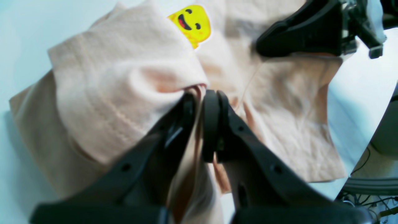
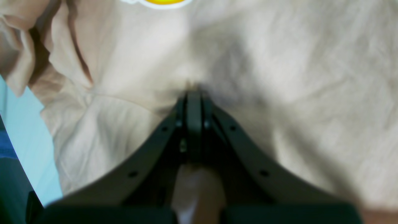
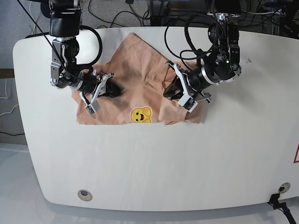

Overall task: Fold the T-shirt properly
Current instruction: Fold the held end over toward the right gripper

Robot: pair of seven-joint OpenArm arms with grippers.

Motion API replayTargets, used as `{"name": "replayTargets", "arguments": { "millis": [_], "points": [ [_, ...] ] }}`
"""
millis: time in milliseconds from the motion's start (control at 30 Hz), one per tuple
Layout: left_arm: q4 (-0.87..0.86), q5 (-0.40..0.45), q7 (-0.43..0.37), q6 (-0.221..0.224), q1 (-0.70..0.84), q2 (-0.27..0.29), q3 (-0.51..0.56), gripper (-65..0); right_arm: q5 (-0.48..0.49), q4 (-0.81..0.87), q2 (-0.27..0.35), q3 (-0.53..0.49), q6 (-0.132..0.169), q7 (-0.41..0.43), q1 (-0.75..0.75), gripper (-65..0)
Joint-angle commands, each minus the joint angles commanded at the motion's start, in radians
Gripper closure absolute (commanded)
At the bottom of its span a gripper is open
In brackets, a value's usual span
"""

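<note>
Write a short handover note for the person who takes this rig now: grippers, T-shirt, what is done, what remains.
Left gripper: shut on a raised fold of the T-shirt, beside the smiley print.
Right gripper: shut, pinching the fabric on its side.
The shirt lies on the white table, partly gathered and rumpled.
Done: one section lifted over on the left arm's side.
Left: finish the folds and flatten; no neat shape yet.

Smiley print [image 2: 162, 2]: ahead of the right end effector [image 2: 193, 90], cut by the right wrist view's top edge; only its lower rim shows.
Cloth under the left end effector [image 1: 202, 95]: hidden by the fingers.
T-shirt [image 2: 279, 77] weave: blurred around the right end effector.
Bench [image 3: 280, 140] corner: cut off beyond the left end effector.
</note>
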Motion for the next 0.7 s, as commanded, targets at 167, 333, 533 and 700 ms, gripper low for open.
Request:
{"name": "replayTargets", "arguments": {
  "millis": [167, 333, 533, 700],
  "points": [
    [0.000, -0.003, 0.000, 0.000, 0.000, 0.000, 0.000, 0.0, 0.000, 0.000, 0.000, 0.000, 0.000, 0.000, -0.011, 0.0],
    [0.000, -0.002, 0.000, 0.000, -0.018, 0.046, 0.000, -20.0, -0.002, 0.000, -0.014, 0.000, 0.000, 0.000, -0.017, 0.0],
    [0.006, -0.003, 0.000, 0.000, -0.046, 0.101, 0.058, -28.4, -0.003, 0.000, -0.025, 0.000, 0.000, 0.000, -0.018, 0.0],
    [0.043, -0.002, 0.000, 0.000, -0.049, 0.101, 0.123, -28.3, -0.002, 0.000, -0.026, 0.000, 0.000, 0.000, -0.018, 0.0]
  ]
}}
